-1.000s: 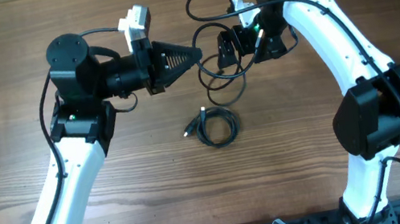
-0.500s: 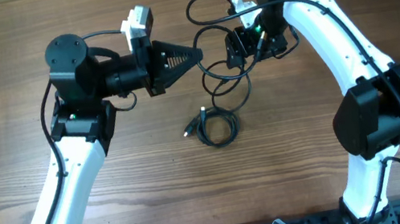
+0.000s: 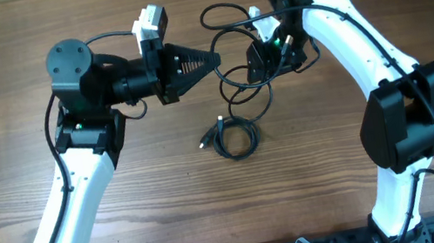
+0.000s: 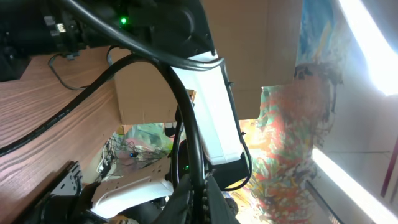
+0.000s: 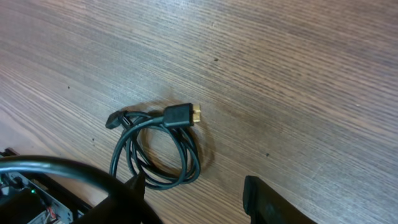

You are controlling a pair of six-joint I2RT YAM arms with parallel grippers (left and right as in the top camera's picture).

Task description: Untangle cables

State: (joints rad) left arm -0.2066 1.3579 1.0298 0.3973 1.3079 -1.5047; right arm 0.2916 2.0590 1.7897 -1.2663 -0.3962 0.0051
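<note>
Lowered slightly since a second ago, the right gripper (image 5: 198,196) shows its fingers spread apart. A thin black loose cable (image 3: 216,8) loops at upper centre, pinched by the left gripper (image 3: 212,56). Lower down lies a coiled black cable with gold-tipped plug (image 5: 158,146), with bare wood-grain table (image 3: 170,209) open all around it.
</note>
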